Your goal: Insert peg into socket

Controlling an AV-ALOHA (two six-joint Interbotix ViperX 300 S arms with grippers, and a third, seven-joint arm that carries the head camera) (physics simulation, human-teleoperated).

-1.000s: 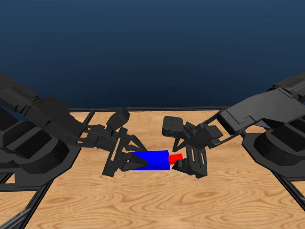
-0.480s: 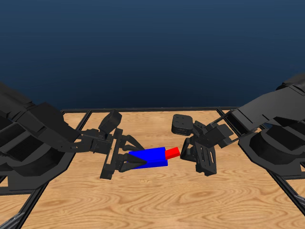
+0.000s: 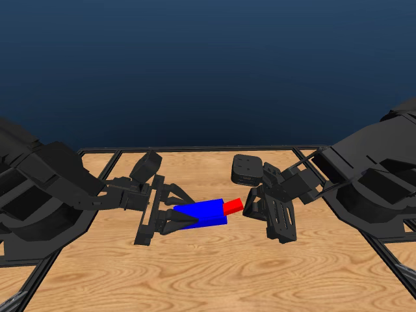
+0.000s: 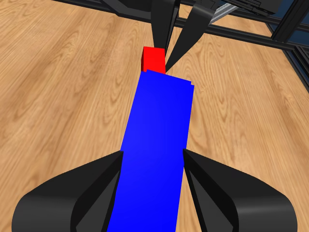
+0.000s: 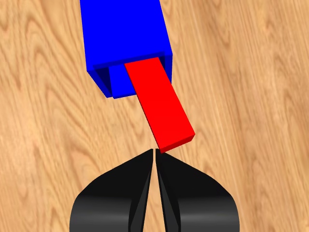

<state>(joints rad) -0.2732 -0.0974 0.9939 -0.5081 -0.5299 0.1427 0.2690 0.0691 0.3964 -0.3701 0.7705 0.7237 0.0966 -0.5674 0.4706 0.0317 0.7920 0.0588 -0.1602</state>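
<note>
The blue socket (image 3: 208, 211) is held a little above the table, and my left gripper (image 3: 188, 216) is shut on its left end. In the left wrist view both jaws press the socket (image 4: 159, 145) on either side. The red peg (image 3: 233, 207) sticks out of the socket's right opening, slightly askew. The right wrist view shows the peg (image 5: 159, 101) partly inside the socket (image 5: 123, 29). My right gripper (image 5: 154, 152) is shut, jaws together, with its tips at the peg's outer end and nothing between them. In the head view my right gripper (image 3: 247, 207) sits just right of the peg.
The wooden table (image 3: 208, 273) lies under both grippers. A black frame rail (image 3: 195, 149) runs along its far edge. The bulky arm bodies (image 3: 39, 195) fill both sides of the head view.
The socket and peg have tilted slightly, with the peg end higher. Both grippers shifted a little with them, and the head camera has drifted.
</note>
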